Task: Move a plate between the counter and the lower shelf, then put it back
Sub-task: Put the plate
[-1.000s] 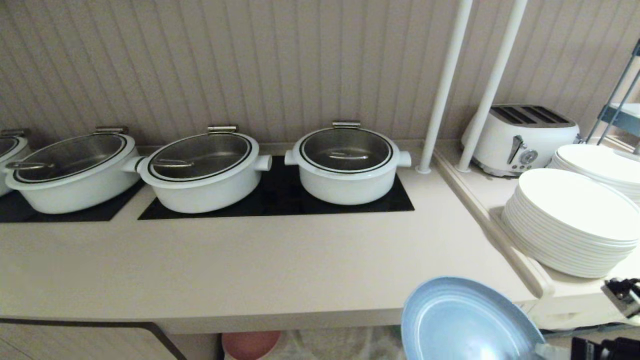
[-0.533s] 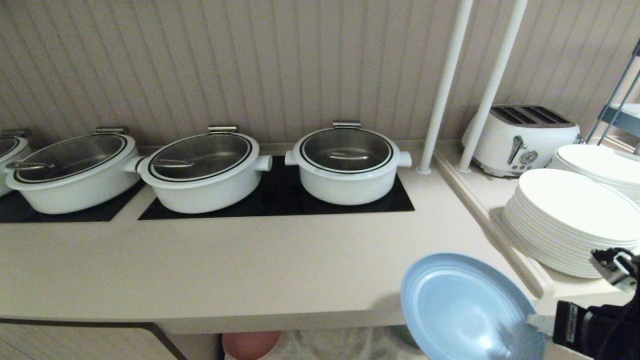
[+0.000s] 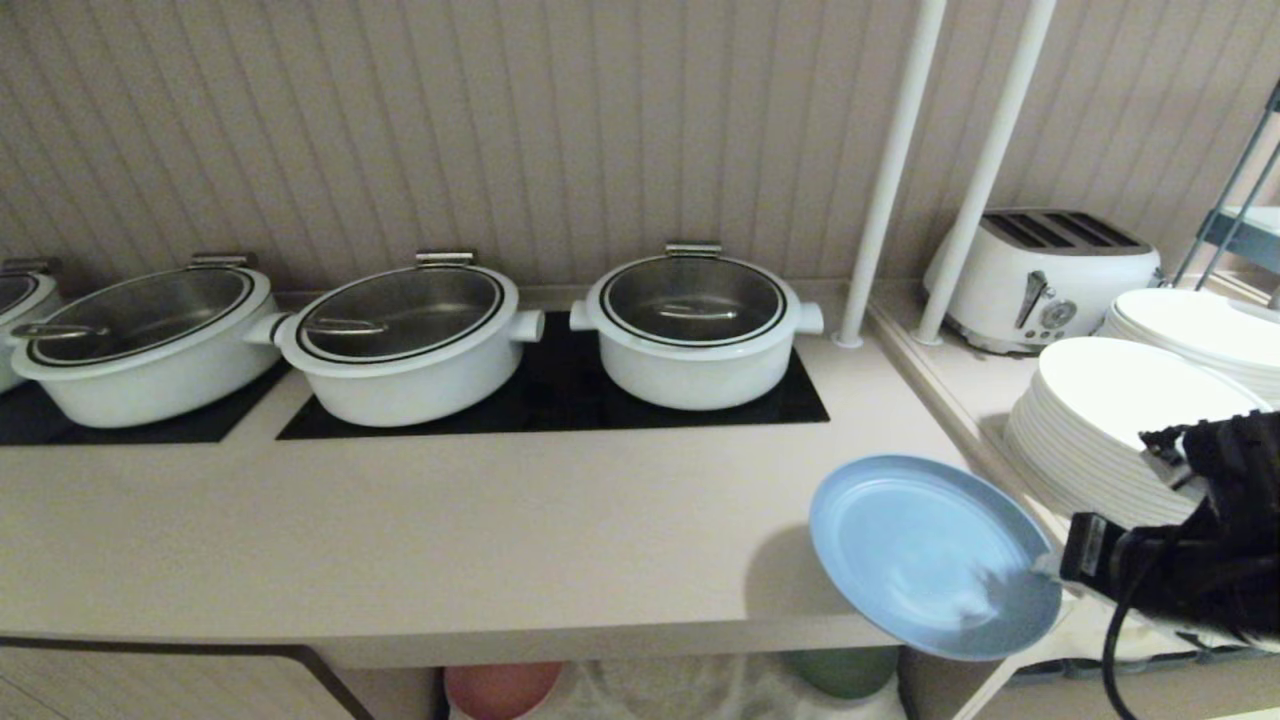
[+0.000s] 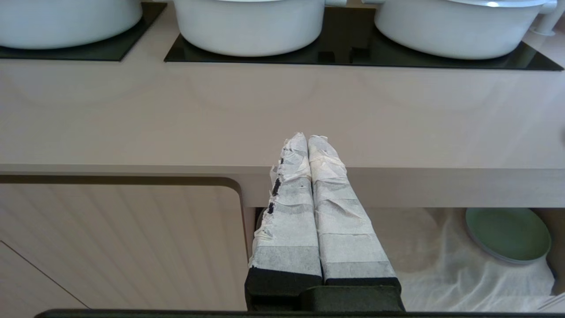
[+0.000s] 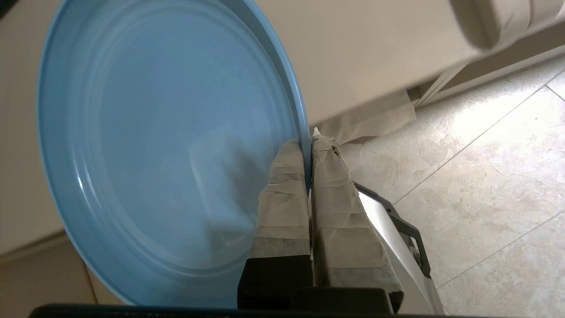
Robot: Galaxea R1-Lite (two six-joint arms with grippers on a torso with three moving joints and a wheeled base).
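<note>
I see the right gripper (image 5: 309,143) pinching the plate (image 3: 925,550) rim over the counter (image 3: 450,540) edge in head view; only left wrist shows the left gripper (image 4: 308,141) closed, empty.

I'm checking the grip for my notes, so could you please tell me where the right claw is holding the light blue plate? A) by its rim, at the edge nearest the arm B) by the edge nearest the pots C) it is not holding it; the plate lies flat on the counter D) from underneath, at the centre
A: the right claw is shut on the rim of the plate, which hangs partly past the counter edge.
</note>
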